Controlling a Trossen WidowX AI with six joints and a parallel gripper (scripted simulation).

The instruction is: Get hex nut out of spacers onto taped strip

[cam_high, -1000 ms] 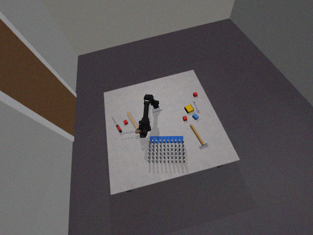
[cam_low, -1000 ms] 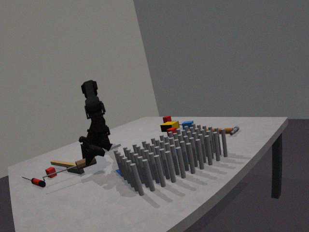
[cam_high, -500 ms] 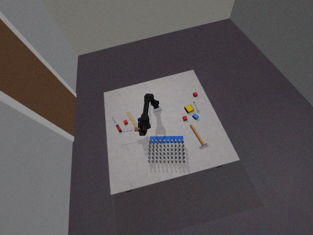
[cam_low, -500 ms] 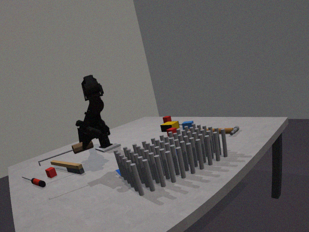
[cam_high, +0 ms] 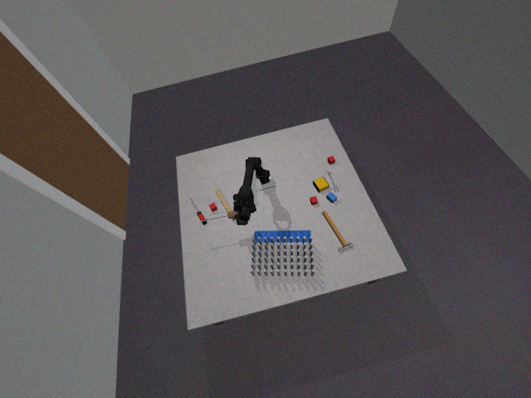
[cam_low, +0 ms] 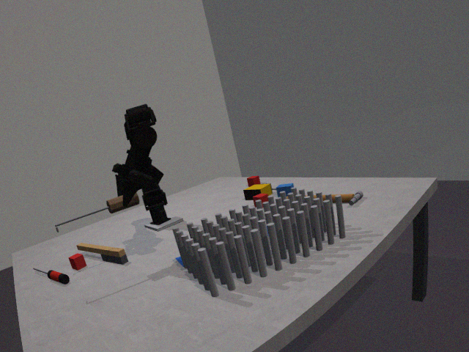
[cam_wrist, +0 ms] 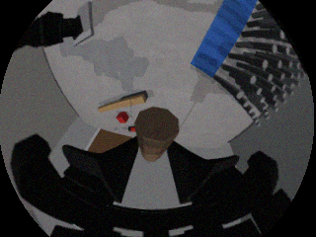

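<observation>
My gripper (cam_low: 123, 196) (cam_wrist: 153, 139) is shut on the brown handle of a hook tool (cam_high: 231, 214) (cam_low: 116, 204) (cam_wrist: 157, 123). The tool is raised well above the table. Its thin shaft and small bent tip point left in the top and exterior views, outside the field. The standing grey metal spacers (cam_low: 259, 251) are in rows and look upright. The blue taped strip (cam_high: 283, 234) (cam_wrist: 219, 41) lies along their front edge; the exterior view shows only a small corner of it. The hex nut cannot be made out in any view.
Left: a wooden-handled tool (cam_high: 221, 199) (cam_low: 100, 249) (cam_wrist: 123, 104), a red cube (cam_high: 212, 207) (cam_low: 77, 261) (cam_wrist: 122, 117) and a red-black screwdriver (cam_high: 201, 217) (cam_low: 58, 276). Right: a hammer (cam_high: 334, 228), a yellow block (cam_high: 320, 184), a blue block (cam_high: 331, 197), red cubes and a wrench (cam_high: 333, 182).
</observation>
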